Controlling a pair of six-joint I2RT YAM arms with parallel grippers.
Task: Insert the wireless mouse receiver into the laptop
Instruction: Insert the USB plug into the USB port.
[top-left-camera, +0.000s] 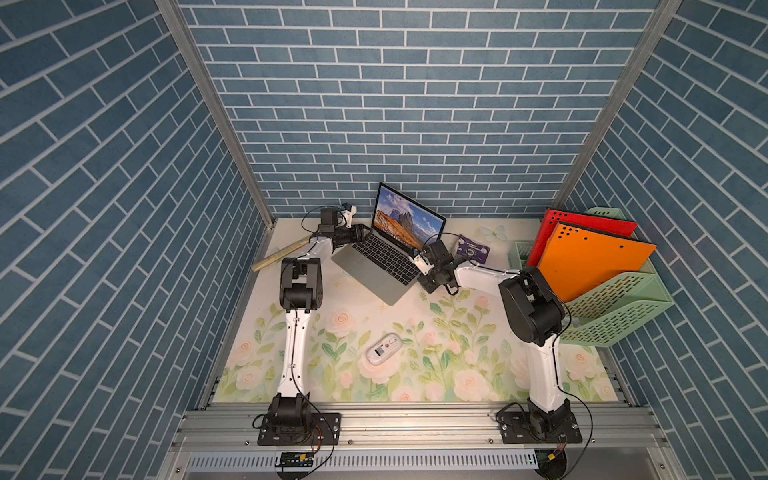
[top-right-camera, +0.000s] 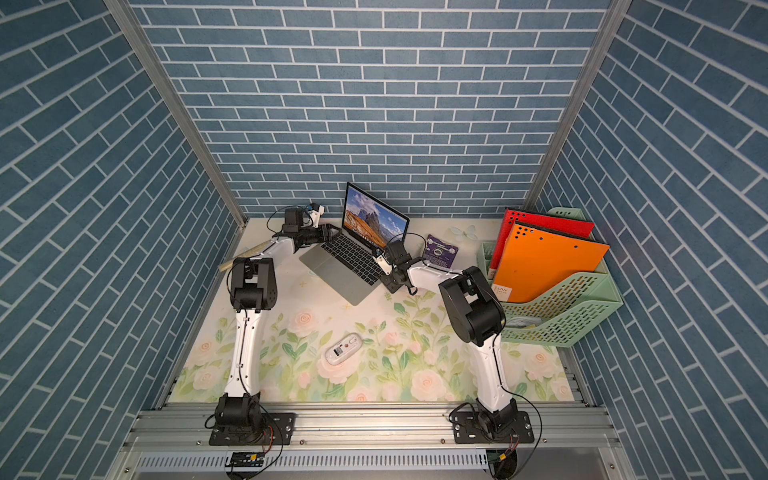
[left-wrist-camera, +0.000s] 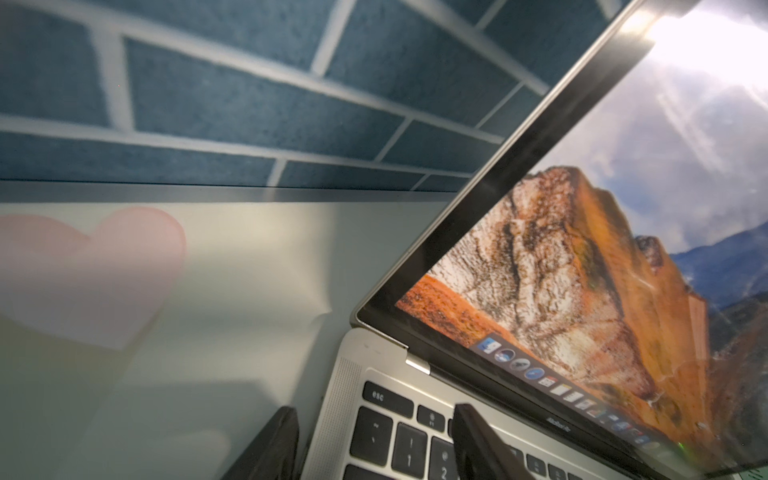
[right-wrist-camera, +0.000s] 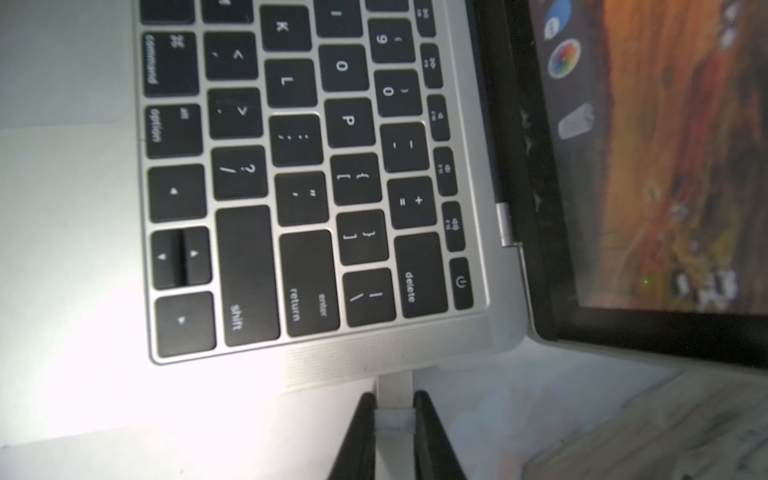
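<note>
Right gripper (right-wrist-camera: 395, 395): jaws clamped on the wireless mouse receiver (right-wrist-camera: 394, 382), a small white tab. Its front end meets the side edge of the laptop (right-wrist-camera: 374, 345) just ahead of the jaws, at the corner by the delete and power keys. The joint sits under the edge's lip, so I cannot tell how far in the tab is. Bare table (right-wrist-camera: 519, 407) lies on both sides of these jaws. The screen's lower corner overhangs close on one side.

Left gripper (left-wrist-camera: 374, 419): jaws apart, straddling the laptop's opposite side edge near the esc key. One finger (left-wrist-camera: 274, 444) is off the edge over the table, the other over the number row. Contact with the deck is unclear, and both fingers are cut off by the frame. Ahead of these jaws the table runs bare to the brick wall.

In both top views the laptop stands open and skewed between the two sets of jaws.

- **Wireless mouse** (top-left-camera: 381, 349): well behind both jaws, between the arms, white underside up, bare floral table all round.
- **Purple book** (top-left-camera: 473, 250): just beyond the right jaws, partly hidden by the wrist.
- **Green file rack** (top-left-camera: 615, 307): holds an orange folder (top-left-camera: 594, 257) and a red folder (top-left-camera: 582, 226), well outward of the right jaws at the table's edge.
- **Wooden stick** (top-left-camera: 282, 255): outward of the left jaws, part-covered by the forearm.

From above, the receiver is hidden under the right wrist.
</note>
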